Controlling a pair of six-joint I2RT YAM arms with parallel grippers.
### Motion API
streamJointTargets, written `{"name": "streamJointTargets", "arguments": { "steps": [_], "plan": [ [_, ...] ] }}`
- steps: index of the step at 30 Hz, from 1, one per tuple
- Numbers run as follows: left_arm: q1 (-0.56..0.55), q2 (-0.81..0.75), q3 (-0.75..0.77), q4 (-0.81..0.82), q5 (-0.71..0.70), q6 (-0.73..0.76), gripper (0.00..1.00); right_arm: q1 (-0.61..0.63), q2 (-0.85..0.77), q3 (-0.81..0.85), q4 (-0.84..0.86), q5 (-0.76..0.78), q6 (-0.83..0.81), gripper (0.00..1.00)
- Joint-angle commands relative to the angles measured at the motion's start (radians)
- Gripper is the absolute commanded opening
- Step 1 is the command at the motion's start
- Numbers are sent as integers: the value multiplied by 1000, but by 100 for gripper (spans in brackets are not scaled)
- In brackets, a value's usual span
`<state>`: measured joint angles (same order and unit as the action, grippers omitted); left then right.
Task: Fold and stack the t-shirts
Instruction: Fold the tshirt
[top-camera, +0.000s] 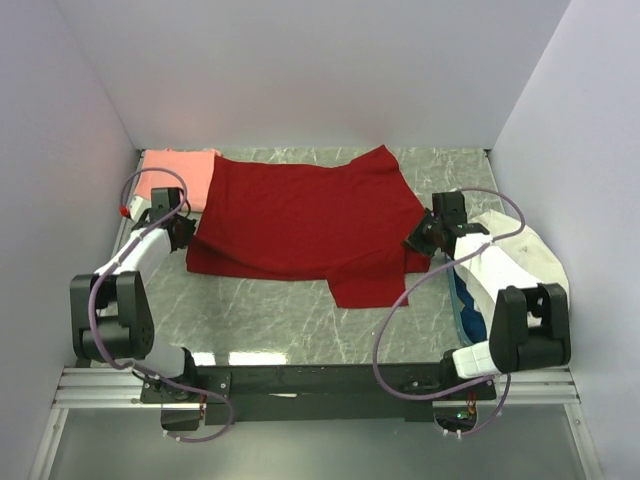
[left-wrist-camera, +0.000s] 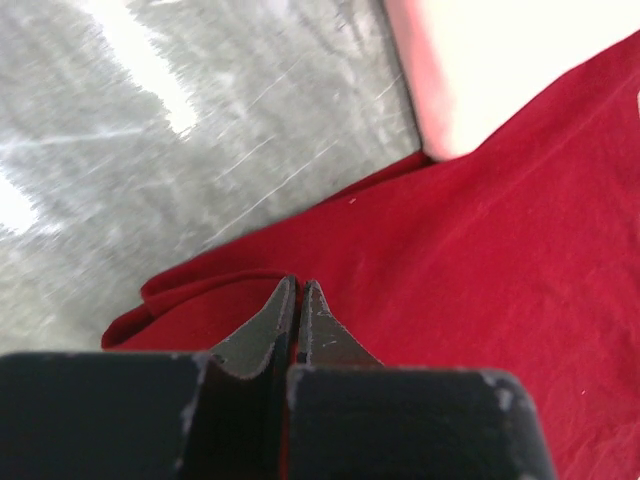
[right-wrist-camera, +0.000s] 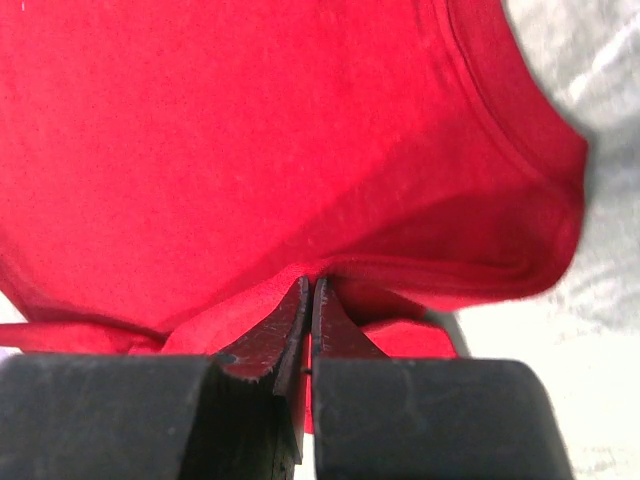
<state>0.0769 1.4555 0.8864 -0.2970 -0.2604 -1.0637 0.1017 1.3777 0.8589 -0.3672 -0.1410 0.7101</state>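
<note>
The deep red t-shirt (top-camera: 300, 215) lies spread across the middle of the marble table, one sleeve hanging toward the front. My left gripper (top-camera: 188, 237) is at its left edge, jaws shut, with a thin line of red cloth showing between them (left-wrist-camera: 297, 285). Around it the red t-shirt (left-wrist-camera: 480, 250) is raised and folded. My right gripper (top-camera: 418, 240) is at the shirt's right edge. Its jaws are shut on a bunched fold (right-wrist-camera: 310, 283) of the red t-shirt (right-wrist-camera: 250, 130). The salmon-pink t-shirt (top-camera: 180, 170) lies folded at the back left, partly under the red one, and looks washed out (left-wrist-camera: 480, 60).
A white bag-like bundle (top-camera: 520, 255) with something blue (top-camera: 462, 300) beneath it sits at the right edge, by the right arm. White walls close in the table on the left, back and right. A black rail (top-camera: 320, 380) runs along the front.
</note>
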Motion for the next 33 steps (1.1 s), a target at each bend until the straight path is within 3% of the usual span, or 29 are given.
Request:
{"name": "streamJointTargets", "arguments": {
  "steps": [1, 9, 33],
  "plan": [
    [-3, 32, 81, -2, -31, -16, 1, -17, 43, 65, 37, 4, 0, 0],
    [-3, 108, 132, -10, -39, -12, 1, -48, 99, 111, 50, -14, 3, 0],
    [-6, 221, 230, 21, 10, 10, 1, -91, 110, 19, 111, -34, -9, 0]
  ]
}}
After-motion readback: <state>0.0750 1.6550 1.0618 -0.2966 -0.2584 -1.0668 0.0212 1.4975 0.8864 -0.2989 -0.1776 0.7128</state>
